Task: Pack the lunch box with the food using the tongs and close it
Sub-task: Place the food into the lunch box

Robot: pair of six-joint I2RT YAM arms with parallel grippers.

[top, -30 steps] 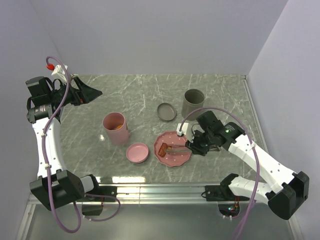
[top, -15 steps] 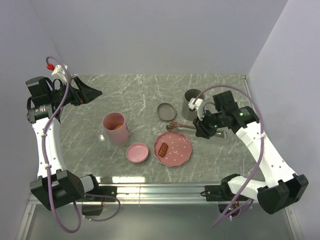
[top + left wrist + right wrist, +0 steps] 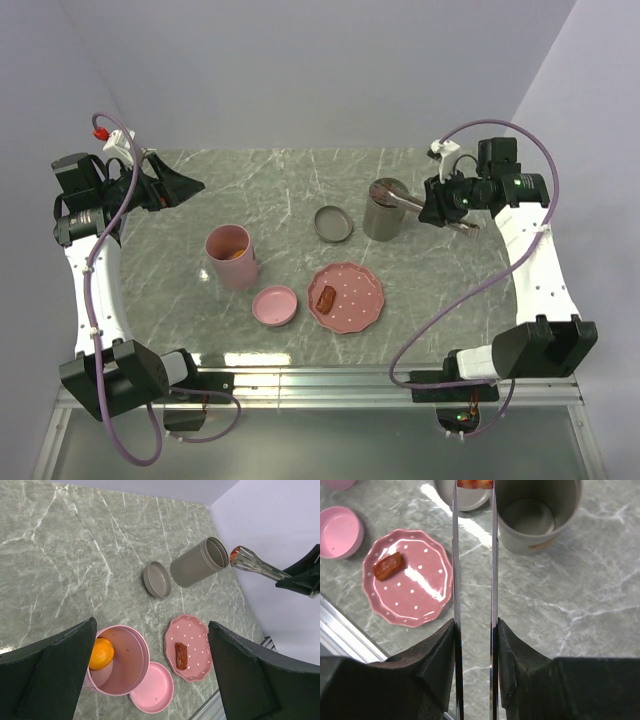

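— What's the bench like?
— A grey-green marble-veined tabletop [image 3: 280, 190], pale walls [image 3: 300, 70] on three sides, a metal rail [image 3: 320, 378] along the near edge.
— And the hands?
— The right gripper [image 3: 474, 650] clamps the long grey metal tongs [image 3: 455, 555]; their tips pinch a reddish-brown sausage bit [image 3: 475, 483] just by the mouth of the tall grey cylindrical container [image 3: 385, 208]. The left gripper [image 3: 180, 186] hangs wide, holding nothing, at the far left.
— Other food?
— A second sausage piece [image 3: 326, 297] lies on the pink scalloped plate [image 3: 360, 300]; a whole orange sits inside the pink cylindrical container [image 3: 130, 675].
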